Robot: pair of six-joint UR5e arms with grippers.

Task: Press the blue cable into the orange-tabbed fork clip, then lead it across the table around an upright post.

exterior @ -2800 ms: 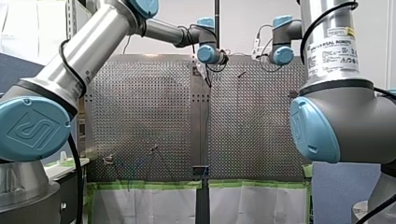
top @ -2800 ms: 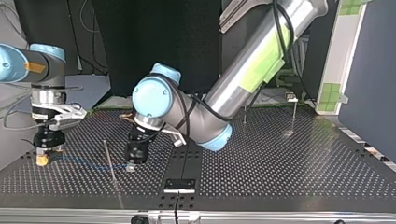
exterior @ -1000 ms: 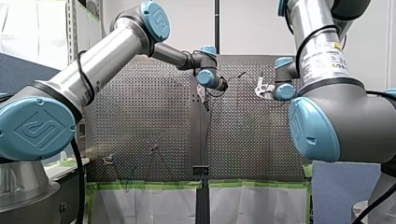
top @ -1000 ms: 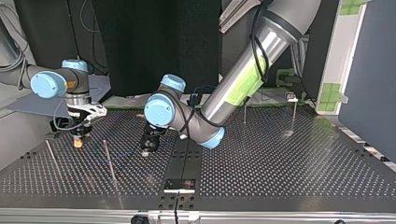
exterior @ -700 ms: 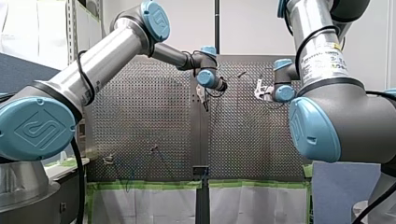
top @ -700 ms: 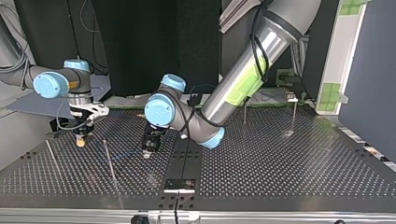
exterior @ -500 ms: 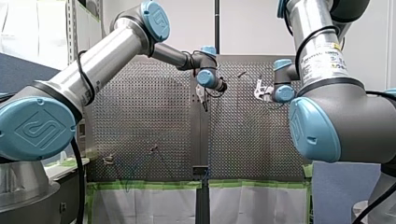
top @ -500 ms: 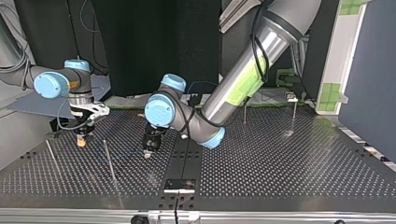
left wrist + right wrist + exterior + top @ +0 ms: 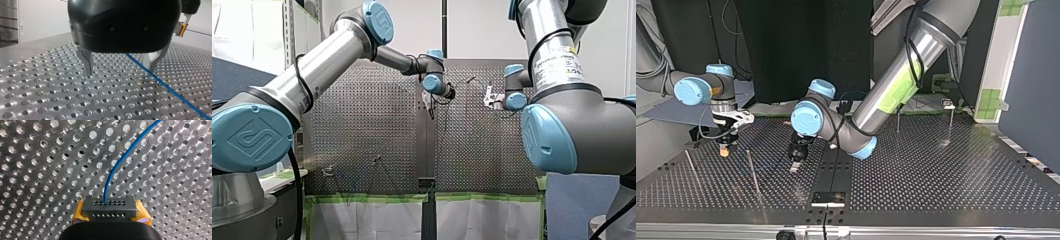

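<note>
In the left wrist view my left gripper [image 9: 118, 73] hangs open just above the perforated table, its metal fingers [image 9: 87, 63] wide apart. The blue cable [image 9: 170, 88] lies on the table and passes right by one fingertip, not gripped. In the right wrist view my right gripper [image 9: 110, 216] is shut on a grey holed block [image 9: 109, 206] between yellow pads [image 9: 79, 211]. The blue cable [image 9: 112, 170] curves away from that block. In the top view my right gripper [image 9: 724, 150] is at the left and my left gripper [image 9: 795, 166] near the middle. A thin upright post [image 9: 753, 172] stands between them.
Another slanted post [image 9: 691, 167] stands at the top view's left, and two more posts [image 9: 950, 125] at the far right. A black bracket [image 9: 828, 198] sits on the centre seam near the table's near edge. In the front view both arms reach to the table's far part.
My left gripper's fingers have opened and let go of the blue cable. My right gripper has crept slightly towards the top view's right with the block in its grip.
</note>
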